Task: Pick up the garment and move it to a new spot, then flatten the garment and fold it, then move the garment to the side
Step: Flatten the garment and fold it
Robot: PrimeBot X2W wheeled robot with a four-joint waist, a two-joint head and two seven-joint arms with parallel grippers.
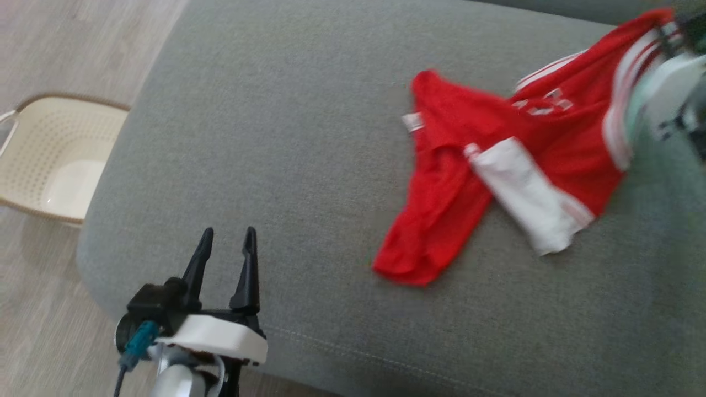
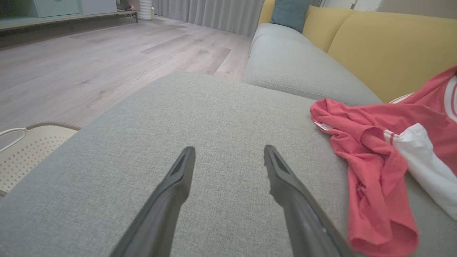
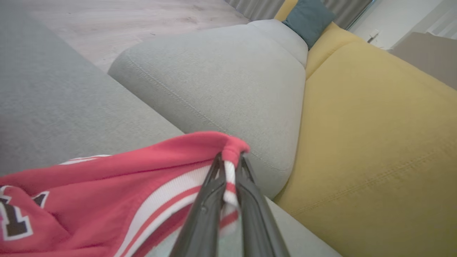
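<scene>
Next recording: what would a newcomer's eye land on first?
The red jersey lies crumpled on the grey sofa cushion, white lining turned out. The right claw is shut on its striped trim at the head view's upper right; the left claw stands open at lower left, off the cloth.

We cannot read the lettering (image 1: 543, 103) on the jersey (image 1: 485, 143). The head view shows it smeared and creased, and beside our right gripper (image 3: 230, 157) the picture's edge cuts it off. Our right wrist (image 1: 664, 88) is a pale blur, and where its fingers meet the cloth is unclear there. Left of our left gripper (image 1: 227, 236), the perforated basket (image 1: 49, 154) runs off the edge.
</scene>
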